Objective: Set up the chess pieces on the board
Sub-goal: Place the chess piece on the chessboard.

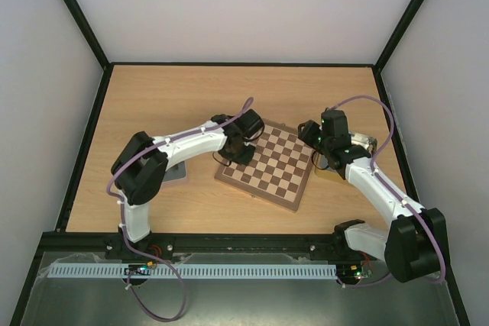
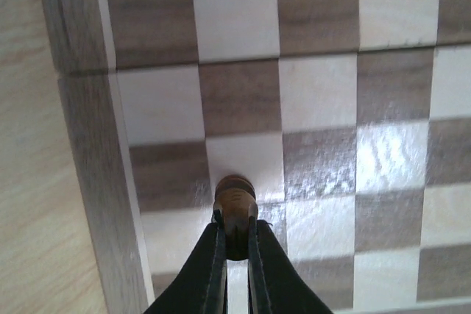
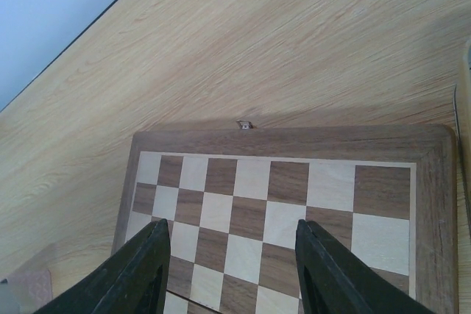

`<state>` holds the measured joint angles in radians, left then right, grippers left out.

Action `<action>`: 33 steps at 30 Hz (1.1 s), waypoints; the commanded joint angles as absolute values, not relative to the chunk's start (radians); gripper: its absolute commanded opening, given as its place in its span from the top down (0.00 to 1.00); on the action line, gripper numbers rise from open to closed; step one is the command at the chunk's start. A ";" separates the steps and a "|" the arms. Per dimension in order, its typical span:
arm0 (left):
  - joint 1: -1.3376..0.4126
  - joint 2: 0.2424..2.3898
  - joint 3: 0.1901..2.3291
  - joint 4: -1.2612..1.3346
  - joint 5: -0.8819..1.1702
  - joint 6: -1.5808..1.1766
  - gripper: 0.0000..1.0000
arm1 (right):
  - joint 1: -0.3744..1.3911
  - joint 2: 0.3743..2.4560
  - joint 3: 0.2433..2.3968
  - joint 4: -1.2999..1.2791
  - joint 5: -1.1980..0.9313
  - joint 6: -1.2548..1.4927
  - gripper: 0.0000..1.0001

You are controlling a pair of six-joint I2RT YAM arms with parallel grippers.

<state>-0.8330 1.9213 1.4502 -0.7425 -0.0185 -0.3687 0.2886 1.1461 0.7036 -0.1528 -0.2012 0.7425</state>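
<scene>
Your left claw [image 2: 235,232] is clenched on a single chess piece [image 2: 234,198], pinching it from both sides just under its rounded top. I judge that grip keeps the piece upright for setting down. It hangs over the board [image 2: 316,101] in the second file in from the wooden rim. I cannot tell whether its base touches the square yet.

The piece is small, dark brown polished wood, narrower than one square. Its shape below the knob is hidden by the fingers.

Your right claw [image 3: 232,234] is released and holds nothing. It hovers over the opposite side of the board, probably parked there to stay out of the way. No other pieces show on the squares, so the setup looks barely begun.
</scene>
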 commanded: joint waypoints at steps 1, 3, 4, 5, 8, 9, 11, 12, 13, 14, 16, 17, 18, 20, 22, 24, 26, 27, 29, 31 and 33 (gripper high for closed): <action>-0.857 1.812 1.364 -0.773 -0.004 -0.386 0.97 | 0.293 1.155 0.708 -0.152 -0.193 0.744 0.53; -0.867 1.784 1.334 -0.772 0.002 -0.387 0.97 | 0.292 1.155 0.707 -0.150 -0.196 0.750 0.53; -0.873 1.773 1.323 -0.770 0.004 -0.383 0.97 | 0.293 1.154 0.705 -0.147 -0.196 0.755 0.53; -0.879 1.764 1.314 -0.767 0.010 -0.381 0.96 | 0.292 1.152 0.701 -0.143 -0.198 0.761 0.53; -0.891 1.756 1.298 -0.762 0.033 -0.369 0.96 | 0.293 1.145 0.690 -0.135 -0.205 0.775 0.53; -0.895 1.758 1.297 -0.764 0.032 -0.367 0.96 | 0.292 1.143 0.689 -0.135 -0.205 0.777 0.53; -0.899 1.764 1.299 -0.769 0.008 -0.372 0.95 | 0.292 1.140 0.688 -0.138 -0.202 0.778 0.53; -0.899 1.769 1.300 -0.772 -0.002 -0.375 0.95 | 0.291 1.139 0.688 -0.138 -0.201 0.779 0.53; -0.898 1.773 1.301 -0.776 -0.005 -0.376 0.94 | 0.292 1.138 0.687 -0.138 -0.201 0.779 0.53; -0.898 1.775 1.302 -0.775 -0.008 -0.376 0.93 | 0.292 1.137 0.687 -0.138 -0.201 0.779 0.53; -0.898 1.778 1.305 -0.769 -0.009 -0.379 0.91 | 0.293 1.138 0.686 -0.137 -0.201 0.779 0.53; -0.898 1.779 1.307 -0.767 -0.009 -0.378 0.88 | 0.293 1.139 0.685 -0.137 -0.202 0.779 0.53; -0.899 1.782 1.308 -0.766 -0.010 -0.378 0.82 | 0.293 1.140 0.686 -0.137 -0.201 0.779 0.53; -0.897 1.789 1.311 -0.758 -0.011 -0.380 0.72 | 0.293 1.141 0.684 -0.137 -0.202 0.779 0.53; -0.897 1.795 1.310 -0.753 -0.010 -0.382 0.67 | 0.293 1.140 0.682 -0.135 -0.204 0.779 0.53; -0.897 1.801 1.309 -0.750 -0.013 -0.383 0.67 | 0.292 1.139 0.681 -0.135 -0.203 0.779 0.53; -0.897 1.803 1.306 -0.745 -0.014 -0.386 0.67 | 0.292 1.138 0.680 -0.136 -0.203 0.778 0.53; -0.896 1.804 1.303 -0.742 -0.009 -0.386 0.67 | 0.293 1.138 0.679 -0.137 -0.203 0.778 0.53; -0.896 1.809 1.301 -0.740 -0.004 -0.386 0.67 | 0.292 1.138 0.677 -0.135 -0.202 0.778 0.53; -0.895 1.812 1.297 -0.741 -0.002 -0.385 0.67 | 0.293 1.139 0.675 -0.135 -0.205 0.778 0.53; -0.896 1.812 1.290 -0.739 0.002 -0.386 0.67 | 0.292 1.138 0.675 -0.135 -0.204 0.779 0.53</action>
